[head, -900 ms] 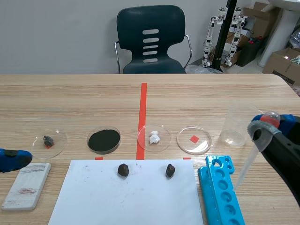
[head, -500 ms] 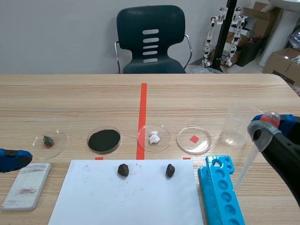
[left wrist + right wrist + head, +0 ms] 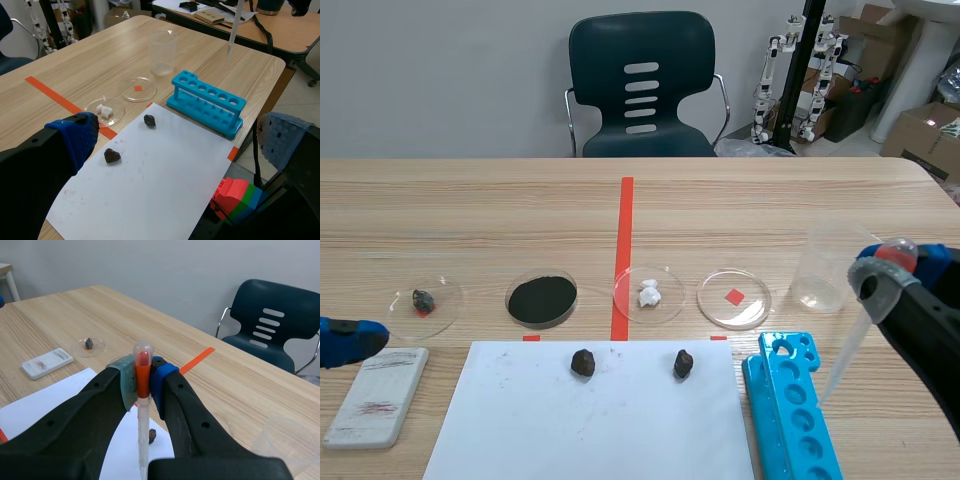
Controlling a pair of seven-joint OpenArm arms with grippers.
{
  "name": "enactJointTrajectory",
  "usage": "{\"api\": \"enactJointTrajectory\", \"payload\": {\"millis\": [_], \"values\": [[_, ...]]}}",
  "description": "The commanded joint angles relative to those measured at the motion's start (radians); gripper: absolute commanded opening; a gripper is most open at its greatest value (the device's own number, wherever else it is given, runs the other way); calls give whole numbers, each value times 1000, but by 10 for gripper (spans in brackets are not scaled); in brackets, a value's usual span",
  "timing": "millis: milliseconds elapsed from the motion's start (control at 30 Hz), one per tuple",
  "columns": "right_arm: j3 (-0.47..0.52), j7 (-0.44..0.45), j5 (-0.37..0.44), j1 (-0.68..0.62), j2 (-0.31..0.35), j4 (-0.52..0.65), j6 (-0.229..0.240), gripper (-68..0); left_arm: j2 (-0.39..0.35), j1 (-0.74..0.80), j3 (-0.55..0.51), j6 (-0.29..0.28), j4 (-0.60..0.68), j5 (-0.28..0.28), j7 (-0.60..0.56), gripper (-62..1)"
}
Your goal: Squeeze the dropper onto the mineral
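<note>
Firmly, the dropper (image 3: 142,357) is clamped at its red neck by the right gripper (image 3: 142,380). It is held above the bench (image 3: 470,200) near the right edge, with its clear bulb up and its pale tube slanted down. A beaker (image 3: 825,268) stands just beside. The blue rack (image 3: 790,410) is set between dropper and paper (image 3: 590,430), near whose far edge a dark mineral (image 3: 683,364) and a second mineral (image 3: 583,362) are seen. The left gripper (image 3: 177,137) is spread wide.

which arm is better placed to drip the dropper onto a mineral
Right. The right claw is shut on the dropper, whose tip hangs beside the blue rack, well away from the nearer dark mineral on the paper. The left claw is open and holds nothing.
</note>
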Motion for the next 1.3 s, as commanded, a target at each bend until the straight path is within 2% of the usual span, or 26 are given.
{"api": "enactJointTrajectory", "payload": {"millis": [0,200,400,467,833,1133,1200,1267], "values": [[6,14,14,12,2,8,0,-624,8,8,4,-3,8,-10,-16,14],[6,-3,14,51,-1,7,0,-624,8,8,4,-3,8,-10,-16,14],[-14,-4,14,163,-3,-22,5,-624,8,8,4,-3,8,-10,-16,14],[-35,-4,-10,216,-3,-45,14,-624,8,8,4,-3,8,-10,-16,14],[-250,-6,-126,575,-14,-248,14,-624,8,8,4,-3,8,-10,-16,14],[-436,-137,-191,869,-134,-456,3,-624,8,8,4,-3,8,-10,-16,14],[-475,-154,-193,921,-154,-509,-22,-624,8,8,4,-3,8,-10,-16,14],[-515,-157,-193,966,-171,-566,-69,-624,8,8,4,-3,8,-10,-16,14]]}}
